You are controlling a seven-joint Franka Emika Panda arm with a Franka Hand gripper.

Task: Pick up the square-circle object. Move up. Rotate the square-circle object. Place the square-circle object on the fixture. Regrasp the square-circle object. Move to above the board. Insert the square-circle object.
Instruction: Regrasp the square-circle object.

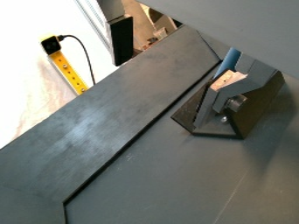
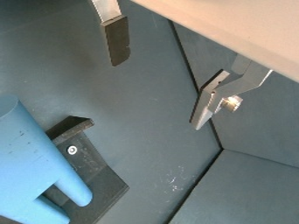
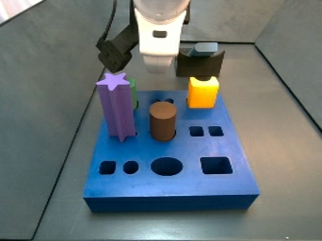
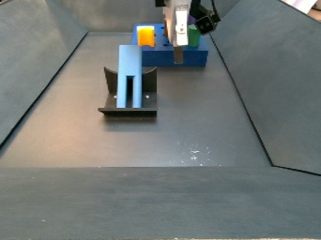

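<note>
The square-circle object (image 4: 130,69), a long light-blue peg, stands leaning on the fixture (image 4: 126,105), a dark bracket on a base plate on the floor. Both wrist views show it too: the peg (image 2: 28,163) (image 1: 230,72) on the fixture (image 2: 91,175) (image 1: 239,112). My gripper (image 2: 162,70) is open, and only bare floor lies between its fingers (image 2: 114,40). In a side view the gripper (image 4: 182,37) hangs well beyond the fixture, over the near part of the blue board (image 3: 170,168). Its white body (image 3: 160,40) rises behind the pegs.
On the board stand a purple star peg (image 3: 117,108), a brown cylinder (image 3: 163,120) and a yellow block (image 3: 202,91), with a green block (image 3: 199,63) behind the purple peg. Dark walls enclose the floor (image 4: 51,70). A yellow power strip (image 1: 68,66) lies outside.
</note>
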